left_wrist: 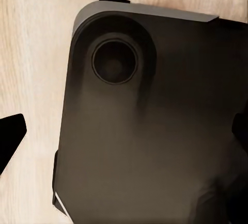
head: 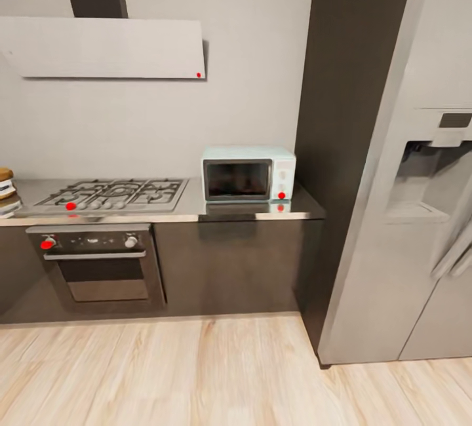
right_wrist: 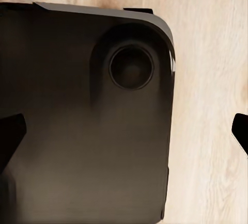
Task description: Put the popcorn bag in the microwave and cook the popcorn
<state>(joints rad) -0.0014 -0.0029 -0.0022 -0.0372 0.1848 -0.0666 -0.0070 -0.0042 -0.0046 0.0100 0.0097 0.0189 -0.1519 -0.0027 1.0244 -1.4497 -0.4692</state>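
The mint-blue microwave point(head: 248, 174) stands on the grey countertop point(head: 303, 208), right of the steel gas hob point(head: 115, 193); its dark glass door is closed. The popcorn bag and the popcorn are out of view. A brownish and white object point(head: 5, 185) is cut off at the counter's far left, and I cannot tell what it is. In the left wrist view my left gripper point(left_wrist: 124, 131) hangs open over the robot's dark base point(left_wrist: 155, 146), with nothing between its fingers. My right gripper point(right_wrist: 124, 133) is likewise open and empty above the base point(right_wrist: 77, 146).
A black oven point(head: 98, 262) sits under the hob and a white hood point(head: 105, 46) hangs above it. A tall dark cabinet point(head: 341, 118) and a grey fridge point(head: 419, 229) stand right of the microwave. Light wooden floor point(head: 196, 373) lies between me and the cabinets.
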